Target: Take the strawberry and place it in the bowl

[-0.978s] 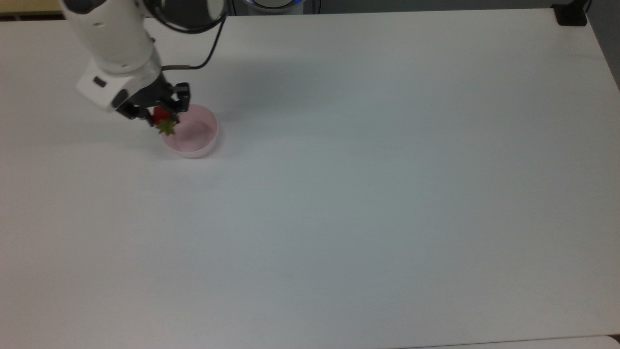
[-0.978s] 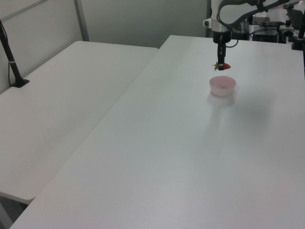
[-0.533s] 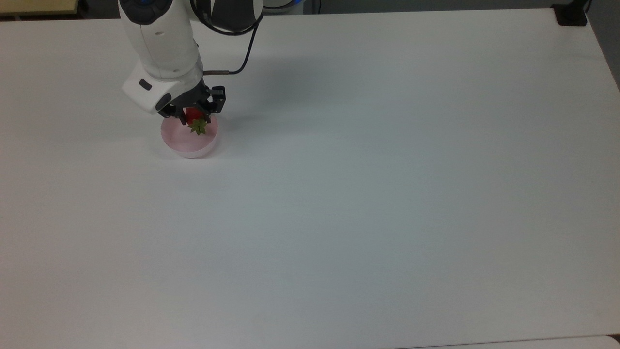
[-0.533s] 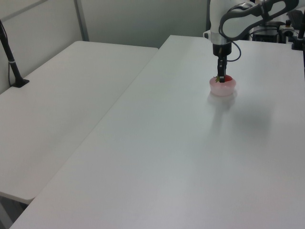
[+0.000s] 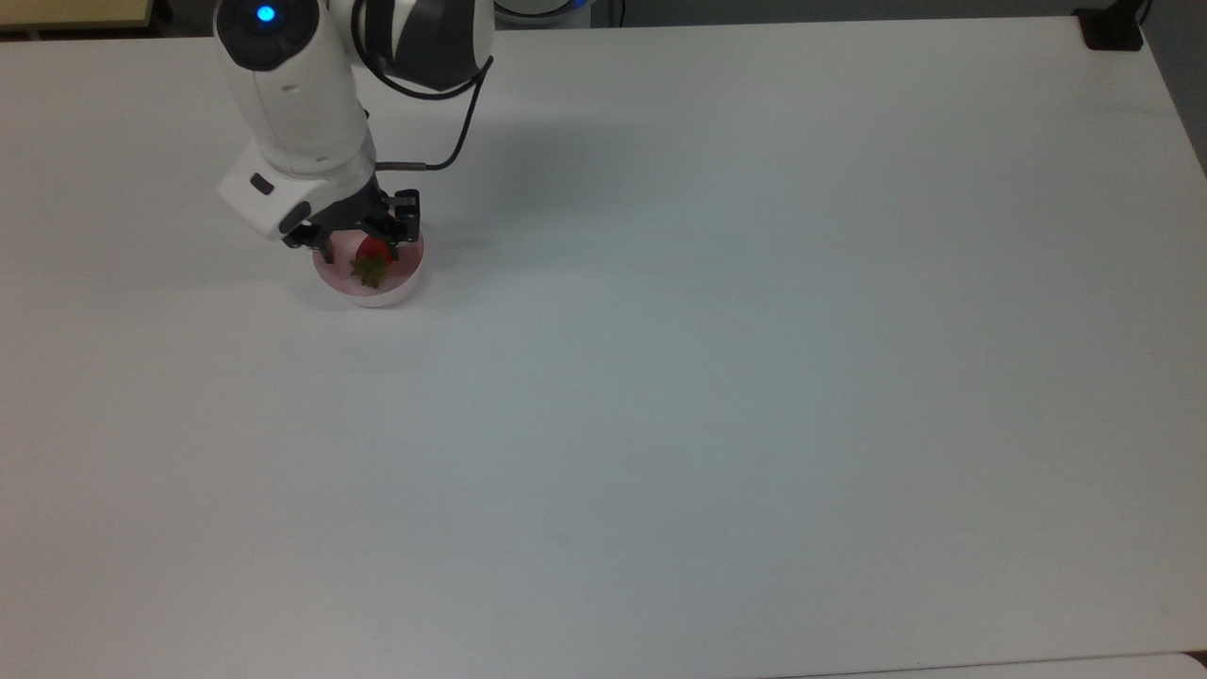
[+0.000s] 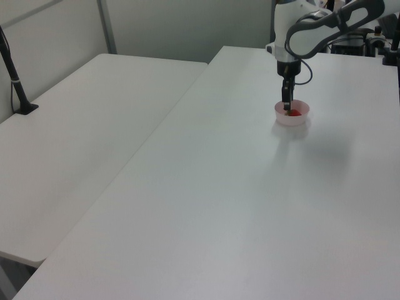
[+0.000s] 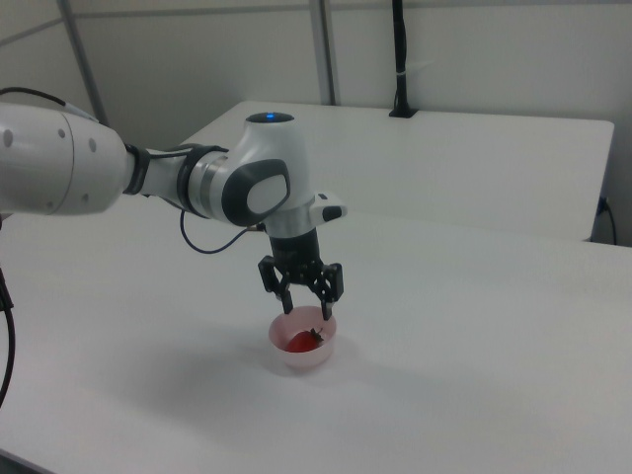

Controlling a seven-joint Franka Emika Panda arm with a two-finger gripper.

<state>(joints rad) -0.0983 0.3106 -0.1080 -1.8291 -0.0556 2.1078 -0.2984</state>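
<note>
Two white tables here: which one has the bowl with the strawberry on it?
The table under the arm, on the left view's right. The bowl sits there, strawberry inside, open pincer above. The neighbouring table carries a black post.

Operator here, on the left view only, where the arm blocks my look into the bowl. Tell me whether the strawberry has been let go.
Observer: Yes. In the right view the gripper is open, its fingers spread above the bowl, and the strawberry lies inside, clear of them.
Operator: Report how the berry lies.
Observer: On its side; in the top view its green cap points toward the top view's bottom edge.
Operator: Confirm that the fingers are clear of the rim.
Observer: In the right view the fingertips hang just above the rim; I cannot tell if one touches it.
</note>
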